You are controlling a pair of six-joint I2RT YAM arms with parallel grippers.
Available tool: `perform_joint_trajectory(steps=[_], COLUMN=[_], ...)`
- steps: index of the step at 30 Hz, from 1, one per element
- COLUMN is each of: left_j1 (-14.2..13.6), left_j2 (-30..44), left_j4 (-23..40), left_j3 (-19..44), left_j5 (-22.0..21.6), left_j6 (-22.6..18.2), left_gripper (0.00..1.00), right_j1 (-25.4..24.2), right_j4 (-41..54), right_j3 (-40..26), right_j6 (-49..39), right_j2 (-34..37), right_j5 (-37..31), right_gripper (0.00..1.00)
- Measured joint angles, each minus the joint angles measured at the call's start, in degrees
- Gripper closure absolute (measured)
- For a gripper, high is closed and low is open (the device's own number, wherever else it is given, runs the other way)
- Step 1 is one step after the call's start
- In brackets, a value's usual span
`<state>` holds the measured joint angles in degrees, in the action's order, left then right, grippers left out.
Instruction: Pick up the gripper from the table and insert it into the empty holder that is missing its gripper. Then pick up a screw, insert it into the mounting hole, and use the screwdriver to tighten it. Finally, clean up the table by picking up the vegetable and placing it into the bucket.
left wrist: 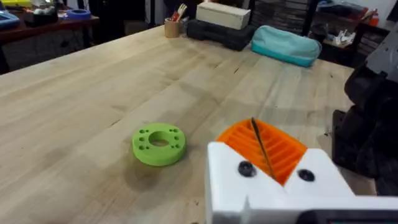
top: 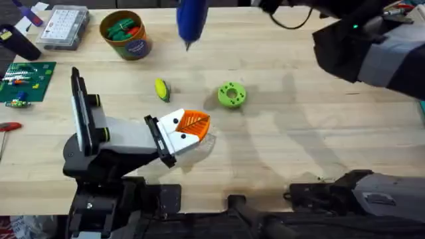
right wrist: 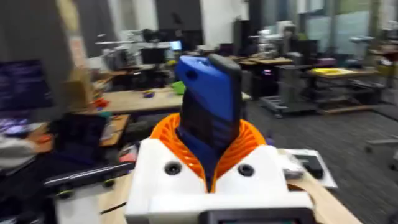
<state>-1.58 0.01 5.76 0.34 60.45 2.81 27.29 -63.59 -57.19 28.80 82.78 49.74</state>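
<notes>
Wooden table (top: pixel 319 139) is noted as largely bare across its right half and centre; clutter is confined to the far corners and side edges.

The right arm (top: pixel 372 46) is seen reaching in from the far right. The right hand (right wrist: pixel 208 146) is clamped firmly on the screwdriver (right wrist: pixel 208 93), which is held tip-down above the far middle of the table, near the bucket (top: pixel 126 33). The left hand (top: pixel 196 125) is held still above the middle of the table, its pads pressed together. A thin dark line is seen between them in the left wrist view; whether anything is gripped cannot be told.

The tightening step is judged to be in hand. The tip must be brought down and lined up on the screw; which hole is meant cannot be told.

Open room is available right of the disc (top: pixel 231 94). Care is called for on descent, since the vegetable (top: pixel 161 89) lies between the screwdriver and the left hand. It is apart from both and not yet put in the bucket. The bucket already holds green and red items.
</notes>
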Motion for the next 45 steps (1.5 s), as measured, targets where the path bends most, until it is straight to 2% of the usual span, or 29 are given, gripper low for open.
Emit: perform_joint_trajectory(steps=[8, 13, 24, 33, 42, 45], left_j1=[0.00, 0.00, 0.00, 0.00, 0.00, 0.00], left_j2=[0.00, 0.02, 0.00, 0.00, 0.00, 0.00], left_j4=[0.00, 0.00, 0.00, 0.00, 0.00, 0.00], left_j3=[0.00, 0.00, 0.00, 0.00, 0.00, 0.00], left_j5=[-0.02, 0.00, 0.00, 0.00, 0.00, 0.00], left_j6=[0.00, 0.00, 0.00, 0.00, 0.00, 0.00], left_gripper=[0.996, 0.996, 0.996, 0.996, 0.996, 0.996], right_j1=[6.69, 8.62, 9.83, 10.11, 10.09, 10.11], right_j4=[0.00, -0.06, -0.68, 0.94, -11.40, -11.86], right_j3=[0.00, 0.00, 0.02, 0.07, 5.04, 6.45], right_j6=[0.57, 0.06, -2.49, -3.17, -0.46, 0.35], right_j2=[0.00, 0.00, 0.00, 0.42, 2.74, 2.73], right_j5=[4.34, 6.03, 13.67, 14.43, 14.01, 14.01], right_gripper=[0.988, 0.988, 0.988, 0.988, 0.988, 0.988])
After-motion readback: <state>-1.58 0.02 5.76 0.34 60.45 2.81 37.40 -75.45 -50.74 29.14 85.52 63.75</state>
